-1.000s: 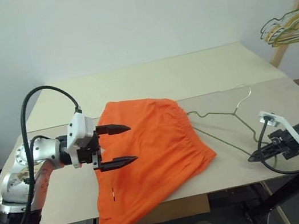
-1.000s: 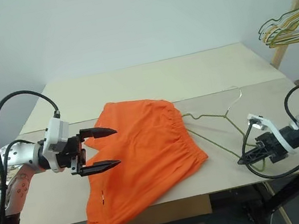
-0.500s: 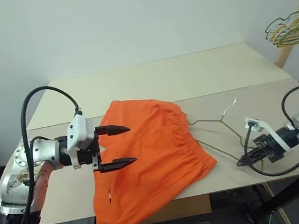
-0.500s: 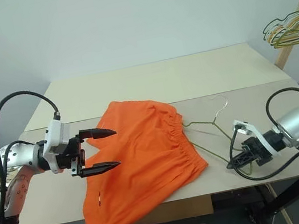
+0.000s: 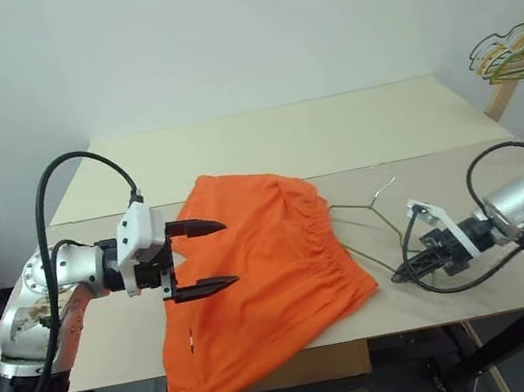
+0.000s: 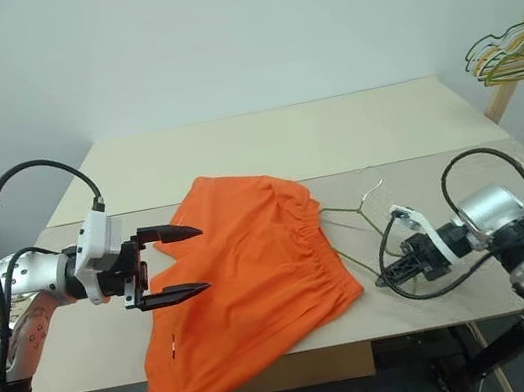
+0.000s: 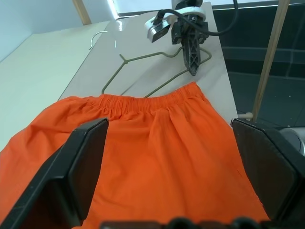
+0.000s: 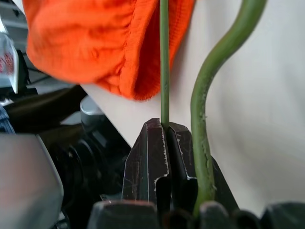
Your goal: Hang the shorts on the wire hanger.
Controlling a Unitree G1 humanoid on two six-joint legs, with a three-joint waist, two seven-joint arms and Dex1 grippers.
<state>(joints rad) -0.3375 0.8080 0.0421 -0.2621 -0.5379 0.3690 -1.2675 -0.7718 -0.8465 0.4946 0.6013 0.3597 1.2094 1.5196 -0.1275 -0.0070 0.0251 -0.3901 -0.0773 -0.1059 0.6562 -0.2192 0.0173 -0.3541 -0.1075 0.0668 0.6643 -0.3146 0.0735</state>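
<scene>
Right wrist view, close up: the right gripper [image 8: 167, 143] has its two dark fingers pressed together on a thin olive wire, which is part of the wire hanger [image 8: 164, 62]. A second, thicker-looking stretch of the same wire curves past just beside the fingers. Beyond the fingertips, the edge of the shorts [image 8: 95, 43] bunches in bright orange folds on the pale tabletop.

From the head cameras, the right gripper [image 5: 405, 272] points toward the robot's left, low over the near right part of the table [image 5: 272, 138], with a black cable looping around its wrist. The grey-olive hanger [image 5: 366, 208] lies flat on the table between this gripper and the shorts, its hook toward the far side and its lower wire running up to the gathered waistband.

The left gripper [image 5: 214, 256] hovers over the left part of the shorts with its two black fingers spread wide, one above the other, holding nothing. In the left wrist view both fingers [image 7: 81, 162] stand far apart at either side, with orange cloth between and below them.

The shorts [image 5: 256, 278] lie spread across the middle of the table, waistband toward the hanger, and one leg hangs over the near table edge. A bunch of yellow and green hangers [image 5: 516, 50] hangs on a wooden rack at the far right, well apart from the table.
</scene>
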